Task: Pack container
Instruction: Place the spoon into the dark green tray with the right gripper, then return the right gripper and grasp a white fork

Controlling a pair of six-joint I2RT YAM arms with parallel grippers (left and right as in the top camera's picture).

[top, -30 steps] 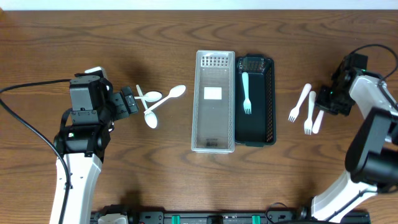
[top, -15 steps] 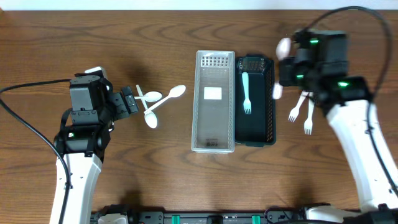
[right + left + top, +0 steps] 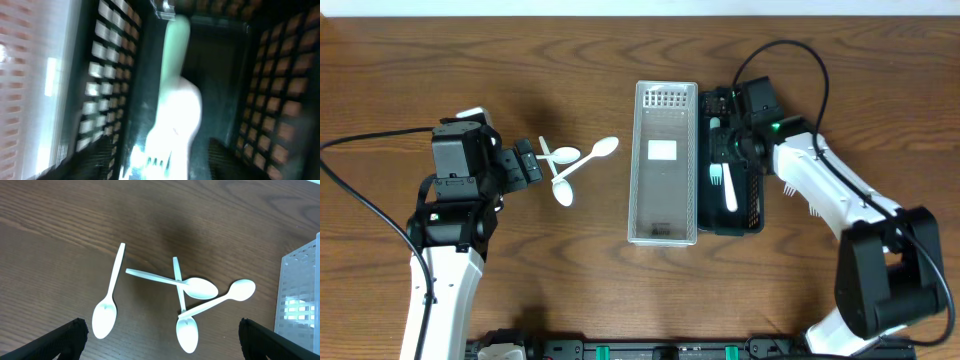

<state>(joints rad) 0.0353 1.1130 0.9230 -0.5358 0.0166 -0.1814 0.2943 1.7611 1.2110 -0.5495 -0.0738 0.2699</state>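
Observation:
A black mesh basket stands beside a clear container at mid-table. In the basket lie a pale blue fork and a white utensil. My right gripper hangs over the basket, open. In the blurred right wrist view the white utensil sits loose between the spread fingers, on top of the pale fork. Several white spoons lie on the wood at the left. My left gripper stands open just left of them, with the spoons ahead of its gap.
White forks lie on the wood right of the basket, partly hidden under my right arm. The clear container's perforated wall shows at the right edge of the left wrist view. The right arm's cable loops above the basket.
My right arm has swung from the table's right side to above the black basket with a white utensil. Its jaws have opened and the utensil is now in the basket. The left arm has not moved.

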